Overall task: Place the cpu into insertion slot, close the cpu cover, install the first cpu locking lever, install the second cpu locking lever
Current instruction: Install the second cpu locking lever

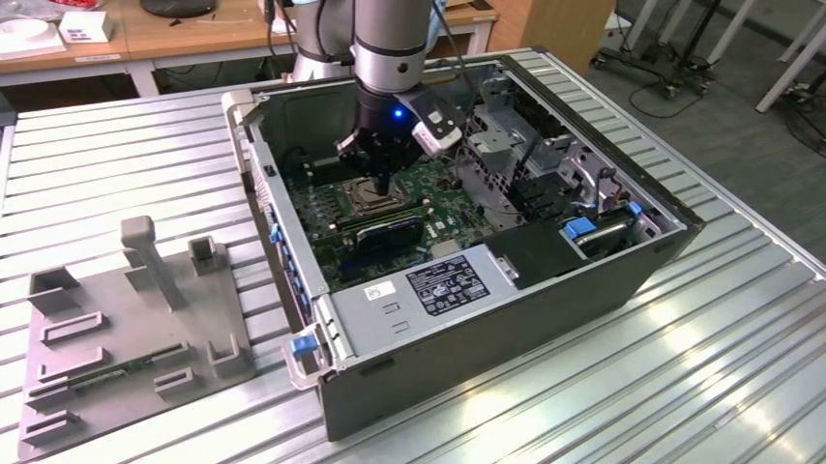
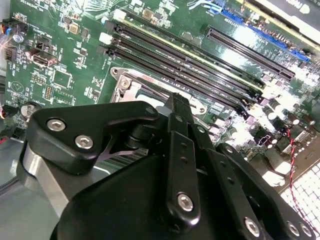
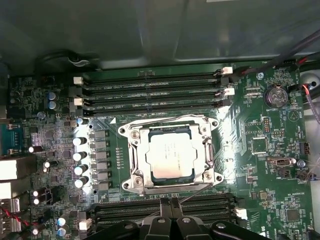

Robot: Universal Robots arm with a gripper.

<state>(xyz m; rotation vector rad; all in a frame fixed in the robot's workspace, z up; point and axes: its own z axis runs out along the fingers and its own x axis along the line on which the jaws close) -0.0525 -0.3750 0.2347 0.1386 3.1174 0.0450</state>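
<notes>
Gripper [image 3: 171, 205] low inside the open computer case [image 1: 516, 319], fingertips pressed together with nothing seen between them. Hovers at the edge of the insertion slot [image 3: 125, 185], on the side facing one bank of memory slots [image 3: 165, 210]. Judged to be closed so as to make a narrow pushing tip, since a thin wire lever [image 3: 195, 189] runs along that same socket edge just beside the fingertips. Cannot tell whether tip and lever touch, nor whether the lever is latched.

Inside the slot, the cpu [image 3: 170, 157]: seated flat, silvery top facing up toward the wrist. Framed by the cpu cover [image 3: 135, 150], lying down over it with the chip showing through the cut-out, so placing and covering look done. Close to square, so no clear long axis; edges parallel to the memory slots on either side.

Further out, green motherboard [image 3: 260, 120] on the floor of the case, which rests on a ribbed metal table [image 1: 722, 387].
</notes>
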